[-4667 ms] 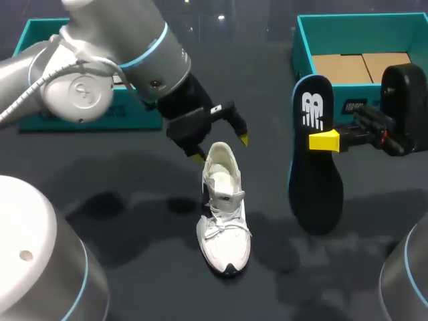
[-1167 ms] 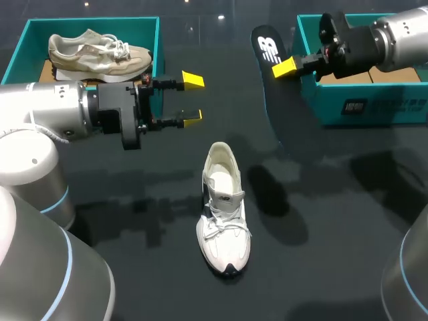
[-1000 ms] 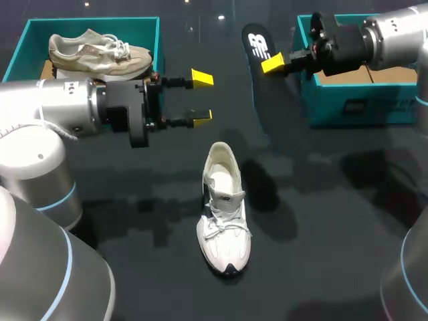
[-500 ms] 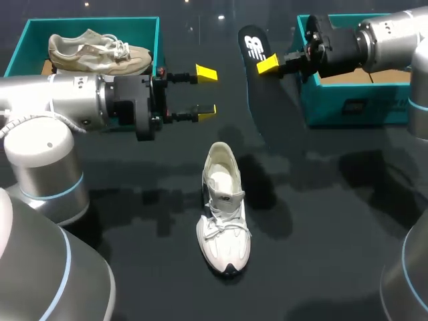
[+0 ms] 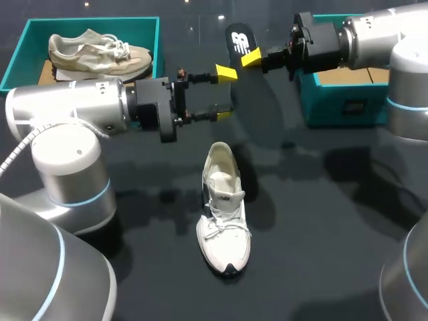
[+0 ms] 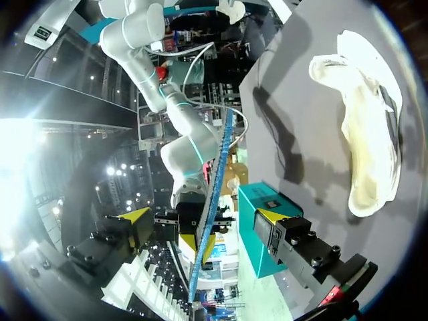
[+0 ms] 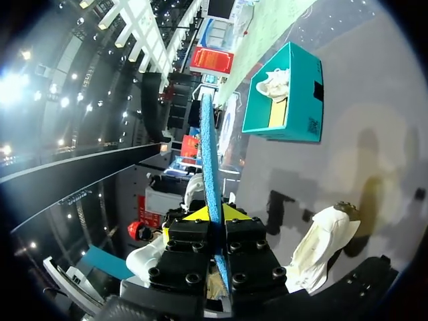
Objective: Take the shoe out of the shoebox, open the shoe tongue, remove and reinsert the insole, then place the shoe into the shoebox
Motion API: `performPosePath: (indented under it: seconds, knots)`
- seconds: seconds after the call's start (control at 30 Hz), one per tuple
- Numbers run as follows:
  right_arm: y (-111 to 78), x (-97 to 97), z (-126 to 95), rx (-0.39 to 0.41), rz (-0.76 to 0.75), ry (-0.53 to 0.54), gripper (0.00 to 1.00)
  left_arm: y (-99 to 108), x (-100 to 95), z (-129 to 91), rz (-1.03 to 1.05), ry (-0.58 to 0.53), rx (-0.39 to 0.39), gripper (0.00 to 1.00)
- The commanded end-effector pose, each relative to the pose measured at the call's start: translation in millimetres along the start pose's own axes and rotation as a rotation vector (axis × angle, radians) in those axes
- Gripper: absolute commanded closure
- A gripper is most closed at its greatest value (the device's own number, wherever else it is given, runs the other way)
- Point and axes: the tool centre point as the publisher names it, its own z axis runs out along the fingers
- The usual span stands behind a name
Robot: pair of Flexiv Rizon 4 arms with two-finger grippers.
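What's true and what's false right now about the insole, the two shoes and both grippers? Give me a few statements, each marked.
1. The right gripper is shut on the insole, holding it up off the table. True.
2. The left gripper is shut on the insole as well. False: it is open. In the left wrist view the insole stands edge-on between its fingers and touches neither.
3. The white shoe lies in the right shoebox. False: it lies on the table, in front of both grippers.
4. A beige shoe lies in the left shoebox. True.
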Motion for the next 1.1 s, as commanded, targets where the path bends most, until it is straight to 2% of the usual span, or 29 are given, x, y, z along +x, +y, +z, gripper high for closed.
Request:
performPosePath:
  seconds: [0.03,0.3,0.5,0.7,1.1]
  knots:
    - [2.6,-14.0,9.6,0.005,0.026,0.018,1.00,5.3,2.7,18.0,0.010,0.001,-0.012,0.05]
    - [-2.5,-22.2,8.5,-0.036,0.082,-0.007,1.00,7.5,9.2,19.1,0.015,0.025,-0.034,0.23]
    - [-2.5,-20.6,6.5,-0.047,0.089,-0.032,1.00,8.1,13.8,20.7,0.020,0.043,-0.041,0.49]
    - [-2.4,-18.7,5.9,-0.041,0.092,-0.037,1.00,7.4,17.1,20.3,0.023,0.057,-0.042,0.56]
    - [-3.2,-20.3,7.5,-0.012,0.119,-0.030,1.00,8.0,19.6,22.5,0.043,0.065,-0.032,0.64]
